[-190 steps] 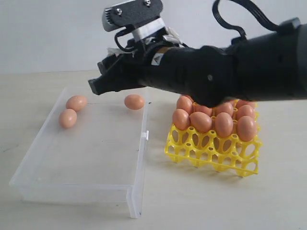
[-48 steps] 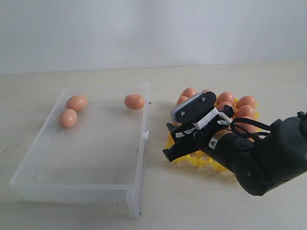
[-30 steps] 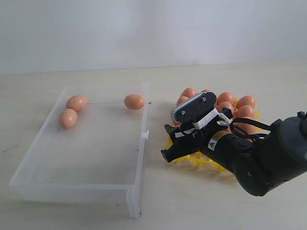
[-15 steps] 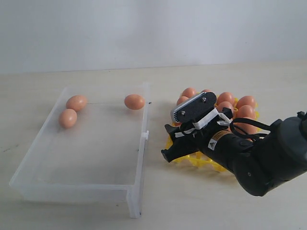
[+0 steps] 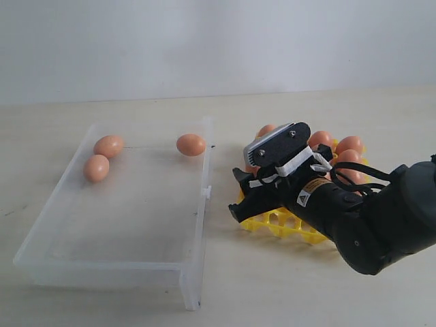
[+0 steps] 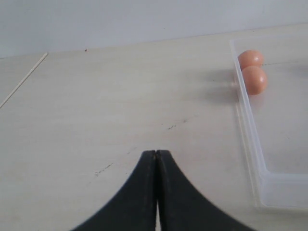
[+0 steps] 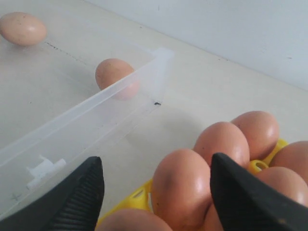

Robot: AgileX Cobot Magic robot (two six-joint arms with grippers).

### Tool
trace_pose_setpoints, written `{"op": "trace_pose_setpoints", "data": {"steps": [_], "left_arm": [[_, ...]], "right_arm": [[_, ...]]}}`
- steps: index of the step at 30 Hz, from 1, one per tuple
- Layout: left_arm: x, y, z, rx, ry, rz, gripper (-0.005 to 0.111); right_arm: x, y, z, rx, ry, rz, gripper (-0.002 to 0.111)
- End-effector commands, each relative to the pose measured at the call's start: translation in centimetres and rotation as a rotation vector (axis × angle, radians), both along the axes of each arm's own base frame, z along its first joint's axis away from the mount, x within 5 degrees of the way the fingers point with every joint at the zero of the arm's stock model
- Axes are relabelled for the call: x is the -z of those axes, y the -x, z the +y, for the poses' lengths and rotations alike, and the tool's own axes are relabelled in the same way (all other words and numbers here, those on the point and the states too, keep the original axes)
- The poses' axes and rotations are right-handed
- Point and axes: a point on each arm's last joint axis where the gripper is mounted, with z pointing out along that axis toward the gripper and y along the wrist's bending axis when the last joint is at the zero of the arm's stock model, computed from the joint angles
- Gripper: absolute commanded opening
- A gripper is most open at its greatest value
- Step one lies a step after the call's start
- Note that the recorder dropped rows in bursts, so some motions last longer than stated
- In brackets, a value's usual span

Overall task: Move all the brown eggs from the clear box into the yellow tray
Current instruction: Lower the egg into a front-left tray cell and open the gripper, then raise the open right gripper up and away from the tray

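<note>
We see the right gripper (image 7: 156, 162) spread wide, fingers (image 7: 82, 192) either side of a brown egg (image 7: 182, 187) seated in the yellow tray (image 5: 276, 221). The left gripper (image 6: 156, 155) is pressed together over the table (image 6: 96, 96), beside the clear box (image 5: 197, 225). Three brown eggs (image 5: 109, 146) (image 5: 96, 167) (image 5: 191, 144) lie in that box.

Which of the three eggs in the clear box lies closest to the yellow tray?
The lone egg at the clear box wall facing the yellow tray; the other two eggs sit together by the opposite wall.
</note>
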Motion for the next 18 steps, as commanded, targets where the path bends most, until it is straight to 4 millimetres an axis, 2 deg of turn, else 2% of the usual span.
{"op": "trace_pose_setpoints", "data": {"steps": [1, 9, 18], "left_arm": [[-0.2, 0.0, 0.0, 0.007, 0.001, -0.016, 0.000], [-0.2, 0.0, 0.0, 0.007, 0.001, -0.016, 0.000], [-0.2, 0.0, 0.0, 0.007, 0.001, -0.016, 0.000]], "right_arm": [[-0.4, -0.1, 0.0, 0.003, -0.003, -0.013, 0.062], [-2.3, -0.2, -0.1, 0.008, -0.033, -0.061, 0.062], [-3.3, -0.2, -0.2, 0.027, -0.052, -0.086, 0.062]]}}
